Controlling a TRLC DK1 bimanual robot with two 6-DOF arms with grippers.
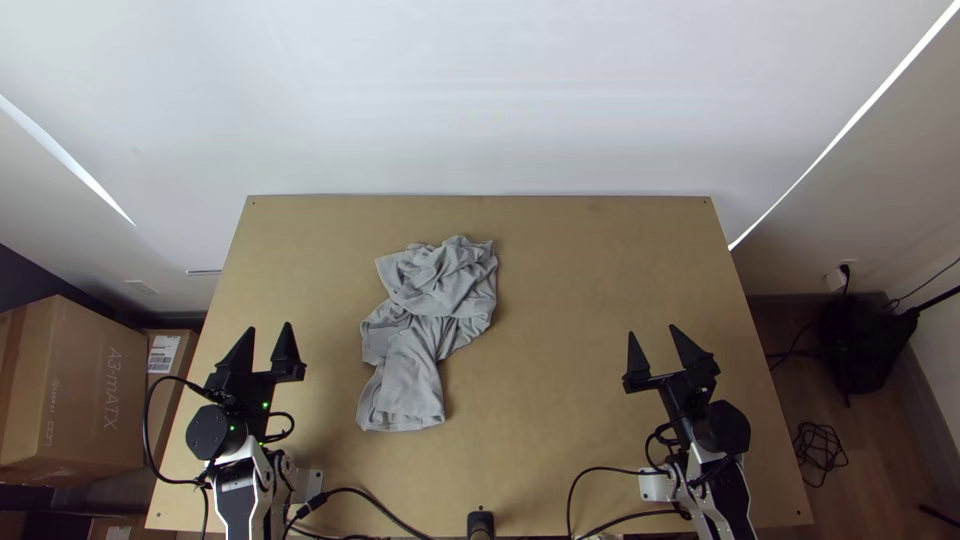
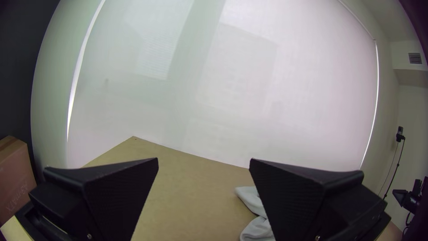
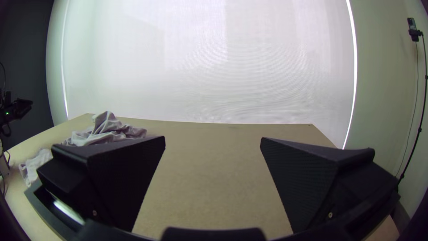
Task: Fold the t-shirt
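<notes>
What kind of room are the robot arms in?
Maybe a robot workroom or lab: two robot arms with black grippers stand at a light wooden table, brown cardboard boxes sit beside it, and black cables lie on the floor.

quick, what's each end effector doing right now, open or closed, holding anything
Left end effector: open, holding nothing.
Right end effector: open, holding nothing.

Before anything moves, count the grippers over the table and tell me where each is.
2: the left gripper, left of the grey t-shirt; the right gripper, over the right side of the table.
</notes>
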